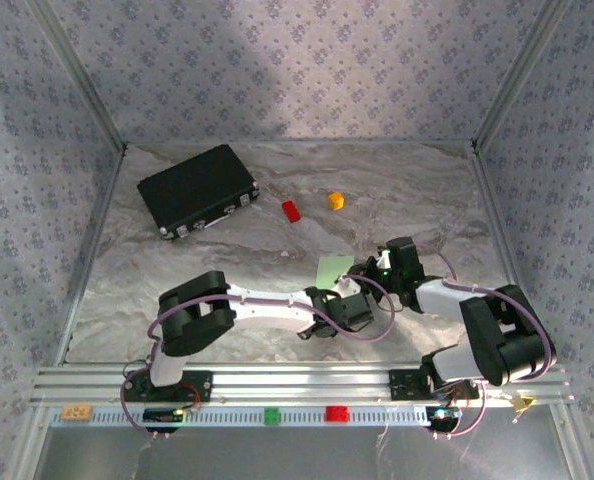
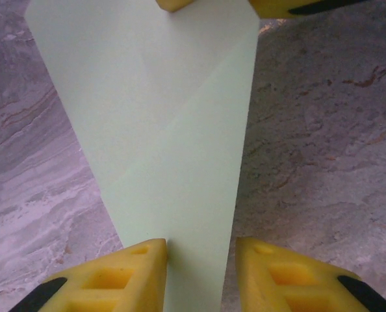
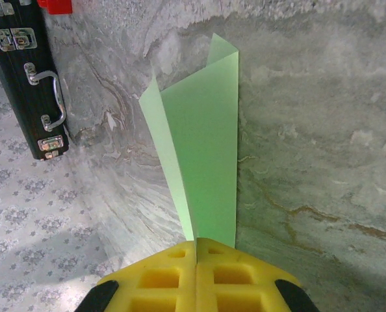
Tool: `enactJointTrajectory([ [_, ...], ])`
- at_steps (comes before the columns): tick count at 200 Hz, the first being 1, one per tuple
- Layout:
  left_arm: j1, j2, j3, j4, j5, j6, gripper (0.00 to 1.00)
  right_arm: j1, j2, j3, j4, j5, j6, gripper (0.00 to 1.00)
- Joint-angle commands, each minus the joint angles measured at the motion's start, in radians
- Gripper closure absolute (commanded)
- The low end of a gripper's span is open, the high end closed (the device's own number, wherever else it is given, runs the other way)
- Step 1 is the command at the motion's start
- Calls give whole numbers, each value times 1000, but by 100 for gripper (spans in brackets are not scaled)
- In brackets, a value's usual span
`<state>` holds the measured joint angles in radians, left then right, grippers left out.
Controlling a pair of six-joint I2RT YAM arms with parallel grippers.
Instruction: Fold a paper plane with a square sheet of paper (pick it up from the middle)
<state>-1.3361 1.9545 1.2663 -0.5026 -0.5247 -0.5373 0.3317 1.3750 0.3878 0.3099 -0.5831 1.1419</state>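
Note:
The paper plane (image 1: 334,270) is a pale green folded sheet, tapering to a narrow end, just right of the table's middle. My right gripper (image 3: 197,246) is shut on its narrow end, and the paper (image 3: 209,143) rises from the closed fingers with two flaps spread apart. In the top view the right gripper (image 1: 375,268) is at the paper's right edge. My left gripper (image 2: 201,250) is open, its yellow fingers (image 2: 138,273) either side of the creased paper (image 2: 173,130) lying on the marble; from above it (image 1: 349,300) sits just below the paper.
A black case (image 1: 197,188) lies at the back left, also seen from the right wrist (image 3: 24,78). A red block (image 1: 291,210) and an orange block (image 1: 336,200) sit behind the paper. Green (image 1: 272,415) and red (image 1: 336,413) blocks rest on the front rail.

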Motion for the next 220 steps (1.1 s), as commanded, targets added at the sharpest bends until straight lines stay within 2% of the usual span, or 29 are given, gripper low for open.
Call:
enactJointTrajectory([
  [1,-5,3,27,-41,-47,-16,69,-4,-17,3,-35,-6,17,100],
  [86,-6,2,22,-42,-47,-26,78,-7,-19,3,-36,-3,16,100],
  [140,-6,1,19,-40,-47,-35,91,-8,-32,2,-40,1,13,99],
  [184,-4,-4,12,-34,-66,-49,98,-16,-70,5,-105,21,-19,89],
  [220,11,-34,-24,14,-15,-68,100,-51,-132,0,-215,58,-74,78],
])
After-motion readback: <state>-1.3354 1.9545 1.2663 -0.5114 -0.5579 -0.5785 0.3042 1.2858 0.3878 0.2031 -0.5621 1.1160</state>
